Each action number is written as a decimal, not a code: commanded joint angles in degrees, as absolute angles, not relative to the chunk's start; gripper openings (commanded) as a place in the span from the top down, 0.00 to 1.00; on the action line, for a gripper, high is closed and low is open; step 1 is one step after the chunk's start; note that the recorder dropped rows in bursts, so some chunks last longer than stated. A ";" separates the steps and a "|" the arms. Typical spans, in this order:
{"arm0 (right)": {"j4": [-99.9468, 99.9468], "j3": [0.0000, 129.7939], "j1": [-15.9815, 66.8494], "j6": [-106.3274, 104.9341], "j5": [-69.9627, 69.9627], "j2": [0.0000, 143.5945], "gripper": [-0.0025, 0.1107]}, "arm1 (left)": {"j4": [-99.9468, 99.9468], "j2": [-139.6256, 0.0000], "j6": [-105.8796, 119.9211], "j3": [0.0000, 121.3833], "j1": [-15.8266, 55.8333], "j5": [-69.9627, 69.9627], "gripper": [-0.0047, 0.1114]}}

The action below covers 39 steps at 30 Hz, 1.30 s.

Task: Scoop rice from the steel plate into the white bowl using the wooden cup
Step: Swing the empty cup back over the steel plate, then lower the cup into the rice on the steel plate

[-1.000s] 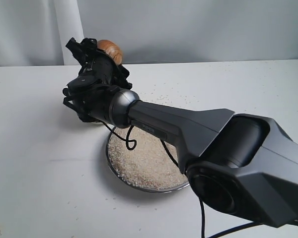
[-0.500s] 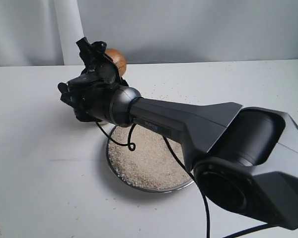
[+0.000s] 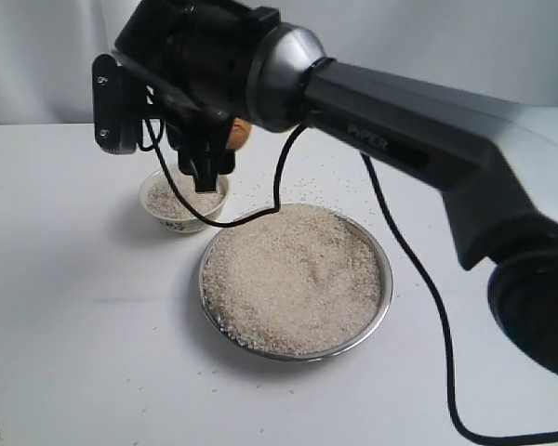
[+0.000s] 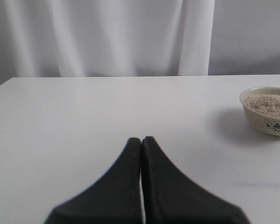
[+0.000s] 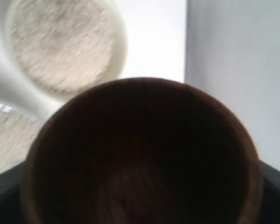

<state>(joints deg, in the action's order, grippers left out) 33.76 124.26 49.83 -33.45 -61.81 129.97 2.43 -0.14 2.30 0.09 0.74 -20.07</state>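
1. Counting the dishes gives three: one plate, one bowl and one cup.
2. Two grippers show, one in each wrist view; only the right arm appears in the exterior view.
3. The right gripper is up in the air above the bowl and pinches the cup between its fingers. In the exterior view only a brown sliver of the cup shows behind the dark fingers.
4. In the right wrist view the cup's mouth faces the camera and fills most of the picture. Its inside is dark and blurred, so I cannot tell whether any grains lie in it.
5. The left gripper has its two black fingers pressed together with nothing between them. It is up in the air over bare tabletop, well apart from the bowl.
6. Rice lies in two heaps. The large one fills the plate nearly to the rim; the small one sits in the bowl, rising to about the rim.
7. A scatter of loose grains also lies on the tabletop, beyond the plate and around its near side.
8. The bowl stands upright on the tabletop just beside the plate, on its far left side as the exterior view shows it. The two look close together, but whether they touch is not clear.
9. The bowl has dark blue markings on its side.
10. One black cable hangs from the right arm, looping over the bowl and across the plate's far rim.
11. A pale curtain hangs behind the tabletop.
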 commanded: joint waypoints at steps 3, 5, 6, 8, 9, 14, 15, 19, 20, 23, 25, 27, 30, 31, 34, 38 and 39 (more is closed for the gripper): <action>22.89 122.49 47.26 -38.78 -69.96 126.29 0.98 | 2.40 0.00 2.08 0.00 0.89 -19.74 0.96; 22.74 121.08 46.62 -38.22 -69.96 125.57 0.98 | 2.40 0.00 2.08 0.00 0.89 -19.74 0.96; 22.90 119.80 46.52 -38.10 -69.96 125.42 0.98 | 2.40 0.00 2.08 0.00 0.89 -19.74 0.96; 23.59 116.43 46.00 -37.98 -69.96 124.34 0.98 | 2.40 0.00 2.08 0.00 0.89 -19.74 0.96; 23.71 114.93 45.75 -37.85 -69.96 124.09 0.98 | 2.40 0.00 2.08 0.00 0.89 -19.74 0.96; 27.69 105.57 44.48 -35.53 -69.96 122.82 0.98 | 2.40 0.00 2.08 0.00 0.89 -19.74 0.96; 28.66 104.14 43.99 -35.53 -69.96 122.71 0.98 | 2.40 0.00 2.08 0.00 0.89 -19.74 0.96; 31.64 98.77 42.80 -34.12 -69.96 122.71 0.98 | 2.40 0.00 2.08 0.00 0.89 -19.74 0.96; 32.03 97.81 42.66 -34.02 -69.96 122.71 0.98 | 2.40 0.00 2.08 0.00 0.89 -19.74 0.96; 33.46 95.77 42.11 -32.86 -69.96 122.71 0.98 | 2.40 0.00 2.08 0.00 0.89 -19.74 0.96; 33.79 95.12 42.11 -32.51 -69.96 123.21 0.98 | 2.40 0.00 2.08 0.00 0.89 -19.74 0.96; 33.79 95.00 42.11 -31.62 -69.96 123.94 0.98 | 2.40 0.00 2.08 0.00 0.89 -19.74 0.96; 33.89 95.00 42.11 -30.99 -69.96 125.44 0.98 | 2.40 0.00 2.08 0.00 0.89 -19.74 0.96; 33.89 95.10 42.11 -30.99 -69.96 126.13 0.98 | 2.40 0.00 2.08 0.00 0.89 -19.74 0.96; 34.16 95.10 42.11 -30.67 -69.96 128.30 0.98 | 2.40 0.00 2.08 0.00 0.89 -19.74 0.96; 34.99 95.10 42.21 -29.27 -69.96 130.13 0.98 | 2.40 0.00 2.08 0.00 0.89 -19.74 0.96; 34.99 95.10 42.22 -29.01 -69.96 130.22 0.98 | 2.40 0.00 2.08 0.00 0.89 -19.74 0.96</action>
